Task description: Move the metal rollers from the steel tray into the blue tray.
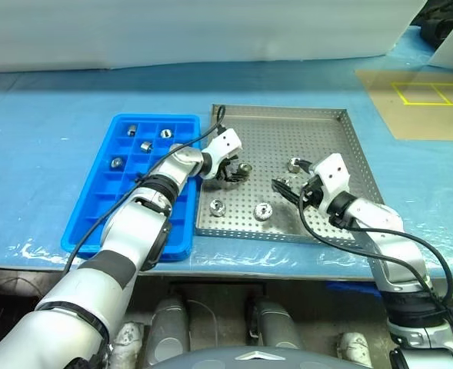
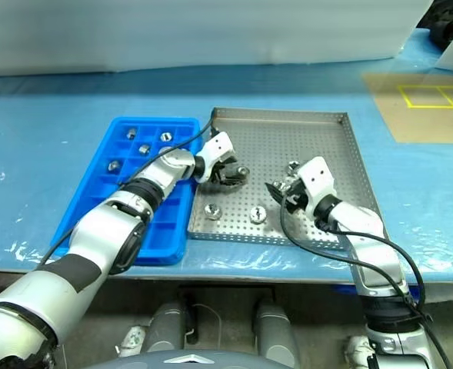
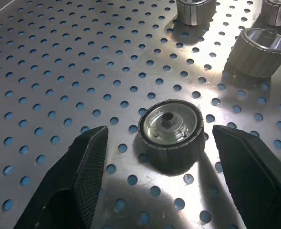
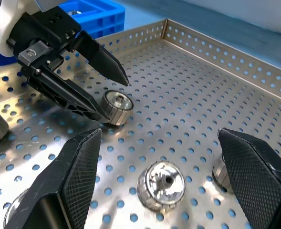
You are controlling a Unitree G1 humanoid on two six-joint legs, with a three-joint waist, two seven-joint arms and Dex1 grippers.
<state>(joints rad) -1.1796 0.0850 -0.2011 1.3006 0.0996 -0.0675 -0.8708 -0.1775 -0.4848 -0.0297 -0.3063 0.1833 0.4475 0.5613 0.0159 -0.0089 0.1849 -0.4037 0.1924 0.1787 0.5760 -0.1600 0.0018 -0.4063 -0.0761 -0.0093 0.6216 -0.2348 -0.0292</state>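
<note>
- First, check the head views: the steel tray (image 1: pixel 318 123) sits on the blue-covered table (image 1: pixel 41 115), with the blue tray (image 1: pixel 103 201) just beside its left rim.
- Note four metal rollers (image 1: pixel 131 130) resting in separate compartments at the far end of the blue tray; others lie on the steel tray's perforated floor, including two near its front rim (image 1: pixel 263 211).
- Observe the left gripper (image 1: pixel 234 174) low over the steel tray near its left rim, and the right gripper (image 1: pixel 284 188) toward the tray's middle.
- Next, check the left wrist view: the jaws stand wide apart, one finger (image 3: pixel 78 176) on each side of an upright roller (image 3: pixel 171 129), with a gap on both sides. Nothing is gripped.
- Then check the right wrist view: the right jaws are spread wide and empty, a roller (image 4: pixel 161 185) lying between the fingers (image 4: pixel 68 183) without contact. Beyond it, the left gripper's tips flank another roller (image 4: pixel 116 107).
</note>
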